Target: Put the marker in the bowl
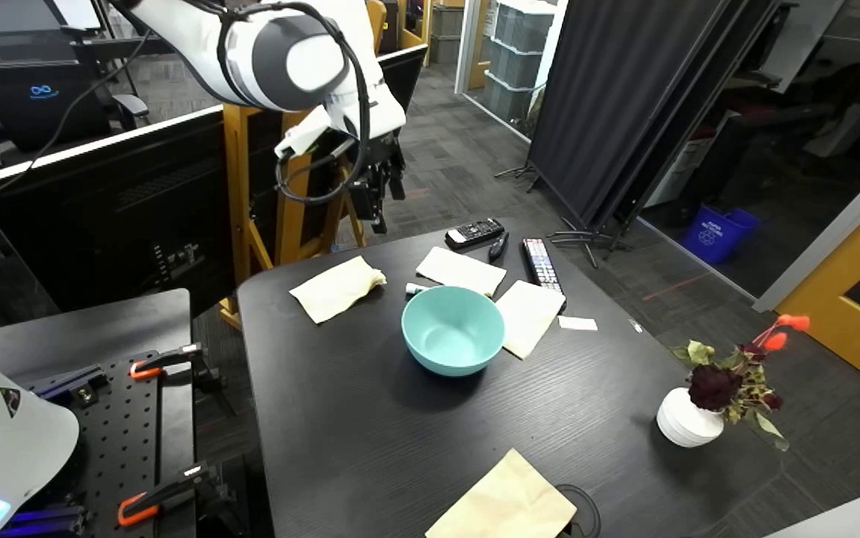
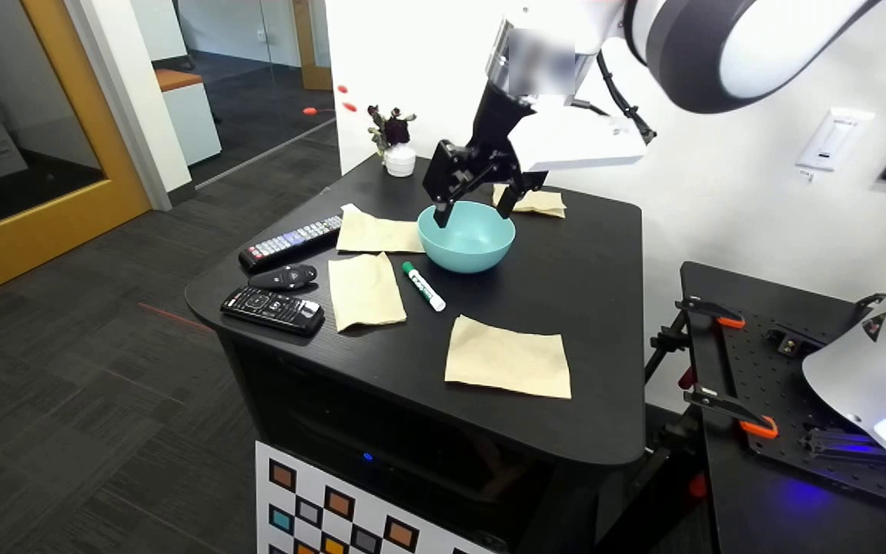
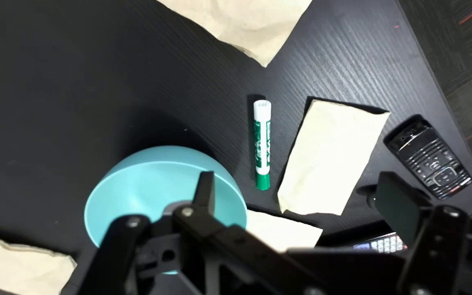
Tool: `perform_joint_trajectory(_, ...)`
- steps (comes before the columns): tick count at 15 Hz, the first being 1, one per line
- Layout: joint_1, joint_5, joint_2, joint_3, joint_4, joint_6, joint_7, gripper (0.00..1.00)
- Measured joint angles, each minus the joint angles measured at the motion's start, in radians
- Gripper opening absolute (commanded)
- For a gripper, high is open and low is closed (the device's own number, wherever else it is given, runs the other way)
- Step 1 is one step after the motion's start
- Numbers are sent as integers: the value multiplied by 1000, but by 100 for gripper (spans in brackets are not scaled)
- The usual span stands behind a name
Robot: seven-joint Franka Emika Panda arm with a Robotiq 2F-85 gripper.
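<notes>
One black two-fingered gripper [image 3: 299, 192], spread wide, blocks lower part of my wrist view, hiding part of round teal bowl [image 3: 149, 190] at lower left, most of black pale-buttoned remote [image 3: 385, 244] at lower right. Green-and-white cylindrical marker [image 3: 263, 145] lies outside bowl, near centre; label I can't make out. In an exterior view, blue bin [image 1: 717, 233] at right reads "PAPER RECYCLING".

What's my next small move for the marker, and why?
Probably ease the open gripper toward the marker before lowering: in the wrist view, it lies mostly farther up the picture than the fingertips, and one covers part of the bowl, so descending now might hit it.
</notes>
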Motion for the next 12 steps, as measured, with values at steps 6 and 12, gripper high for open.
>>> perform_joint_trajectory(6, 113, -43, 186, -133, 81, 53, 144, 100)
perform_joint_trajectory(12, 233, -43, 320, -254, 126, 135, 228, 100)
